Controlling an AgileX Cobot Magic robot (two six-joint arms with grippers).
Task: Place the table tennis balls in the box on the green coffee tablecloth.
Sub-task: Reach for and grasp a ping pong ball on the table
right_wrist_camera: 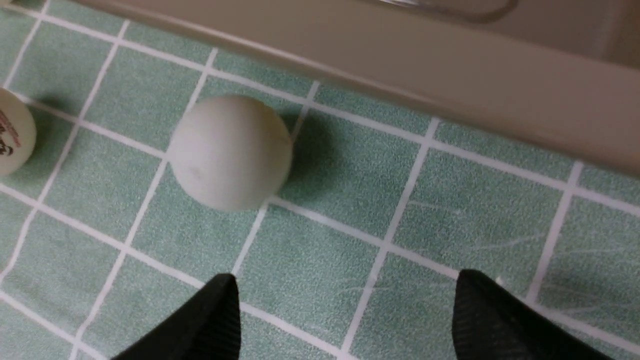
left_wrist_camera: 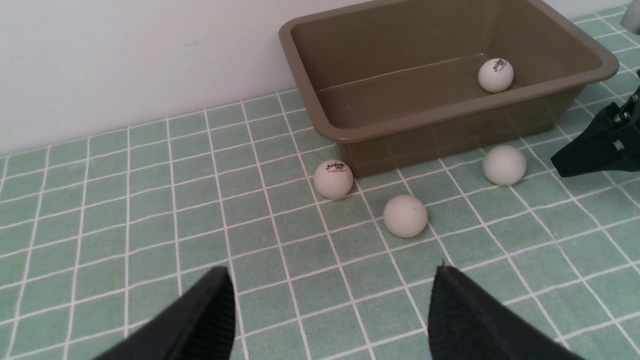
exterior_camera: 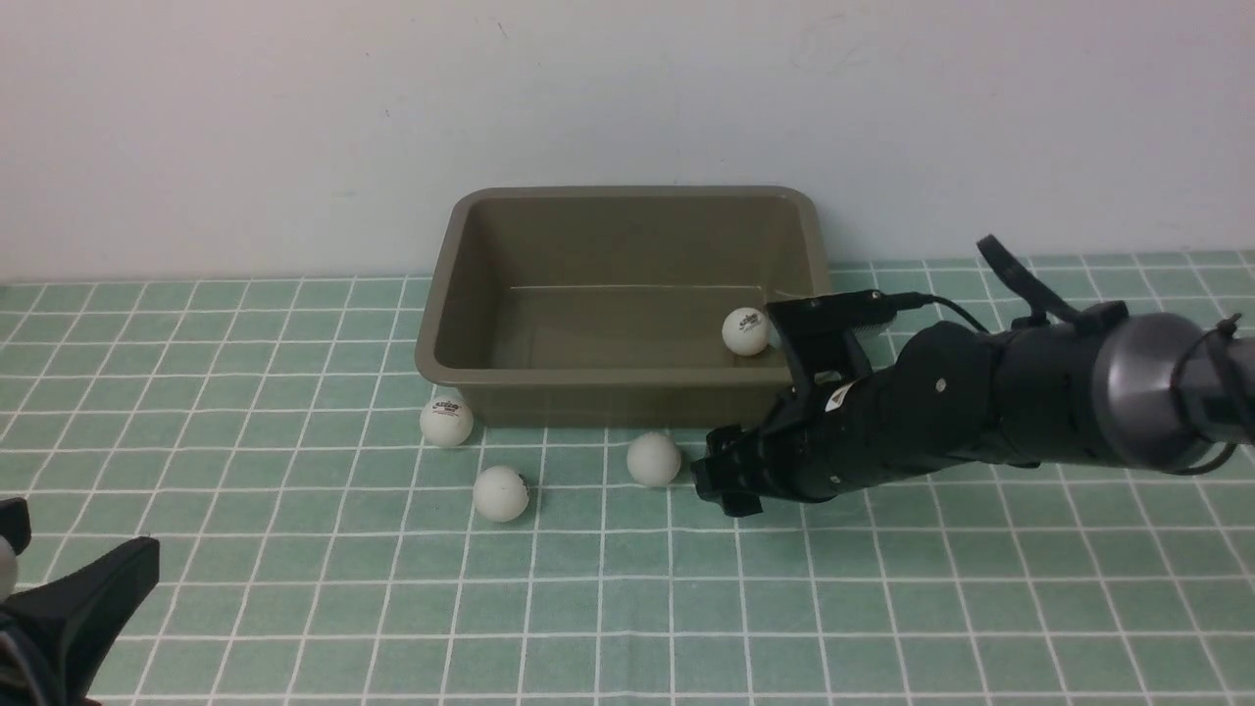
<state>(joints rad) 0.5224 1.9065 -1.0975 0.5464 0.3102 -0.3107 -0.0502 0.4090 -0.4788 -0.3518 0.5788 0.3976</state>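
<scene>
The olive-brown box (exterior_camera: 461, 365) stands on the green tablecloth (exterior_camera: 882, 608) against the wall. One white ball (exterior_camera: 745, 331) lies inside it at the right. Three balls lie on the cloth in front of the box: a logo ball (exterior_camera: 446, 421) at the left corner, a plain one (exterior_camera: 501, 493), and a plain one (exterior_camera: 654, 459) nearest my right gripper (exterior_camera: 721, 480). That gripper is low over the cloth, open and empty, just right of this ball (right_wrist_camera: 230, 152). My left gripper (left_wrist_camera: 330, 295) is open and empty at the near left, well short of the balls (left_wrist_camera: 405, 215).
A pale wall rises right behind the box (left_wrist_camera: 320, 125). The right arm (exterior_camera: 1029, 402) stretches across the cloth in front of the box's right corner. In the right wrist view the box's front wall (right_wrist_camera: 450, 75) runs close beyond the ball.
</scene>
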